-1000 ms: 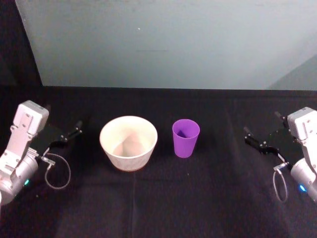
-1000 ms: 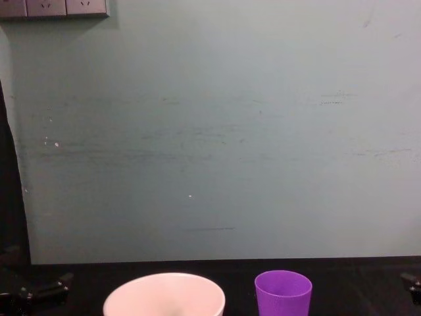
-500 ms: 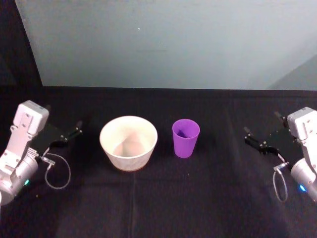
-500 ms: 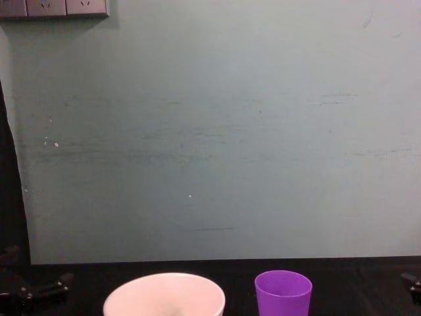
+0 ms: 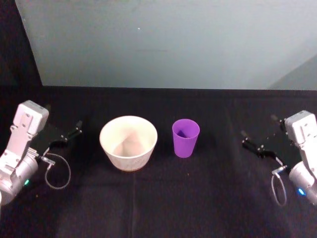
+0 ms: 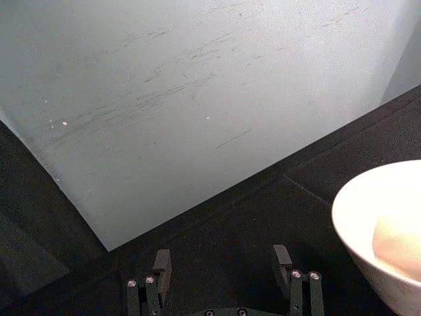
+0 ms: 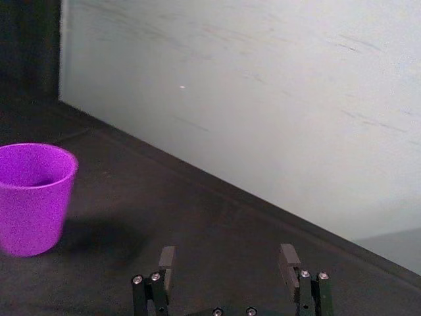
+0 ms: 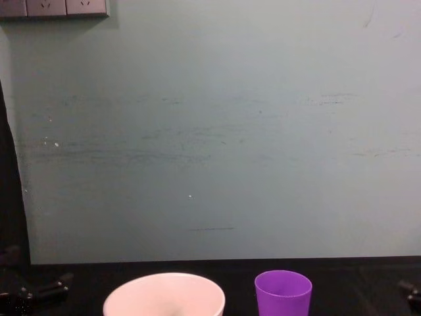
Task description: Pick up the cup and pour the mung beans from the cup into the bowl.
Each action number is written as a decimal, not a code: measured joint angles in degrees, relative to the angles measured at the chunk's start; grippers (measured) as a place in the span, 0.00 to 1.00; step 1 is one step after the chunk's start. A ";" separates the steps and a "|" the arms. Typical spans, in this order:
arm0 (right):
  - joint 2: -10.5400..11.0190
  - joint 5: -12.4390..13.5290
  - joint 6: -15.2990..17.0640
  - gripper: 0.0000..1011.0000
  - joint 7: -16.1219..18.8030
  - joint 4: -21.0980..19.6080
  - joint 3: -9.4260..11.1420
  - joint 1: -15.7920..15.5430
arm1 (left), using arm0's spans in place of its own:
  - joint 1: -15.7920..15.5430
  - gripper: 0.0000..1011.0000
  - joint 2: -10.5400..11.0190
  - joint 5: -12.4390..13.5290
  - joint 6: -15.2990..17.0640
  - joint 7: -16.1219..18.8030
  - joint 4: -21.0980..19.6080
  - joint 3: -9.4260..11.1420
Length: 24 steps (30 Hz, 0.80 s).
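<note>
The purple cup [image 5: 185,137] stands upright on the black table, just right of the pale bowl [image 5: 129,142]. The chest view shows the cup [image 8: 283,293] and the bowl's rim [image 8: 164,284] side by side and apart. I cannot make out what lies inside the cup. My left gripper [image 5: 65,128] rests open at the table's left, a short way from the bowl [image 6: 385,224]. My right gripper [image 5: 258,127] hovers open at the right, well clear of the cup [image 7: 33,197]. Both wrist views show spread fingers with nothing between them: left gripper [image 6: 222,253], right gripper [image 7: 227,250].
A grey-green wall [image 5: 163,44] rises behind the table's back edge. Wall sockets [image 8: 52,7] sit high on the left. A cable loop [image 5: 58,171] hangs by the left wrist and another cable loop [image 5: 278,187] by the right. Bare black cloth [image 5: 163,198] lies in front.
My right gripper has shifted slightly inward toward the cup. The left arm, cup and bowl have not moved.
</note>
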 joint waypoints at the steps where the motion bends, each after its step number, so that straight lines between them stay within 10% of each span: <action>1: 0.00 -0.12 -0.13 0.99 0.36 -0.05 -0.09 -0.10 | 0.00 1.00 0.00 0.00 0.00 0.00 0.00 0.00; 24: -7.93 -0.13 -3.04 0.99 12.50 4.86 -3.87 3.16 | 0.00 1.00 0.00 0.00 0.00 0.00 0.00 0.00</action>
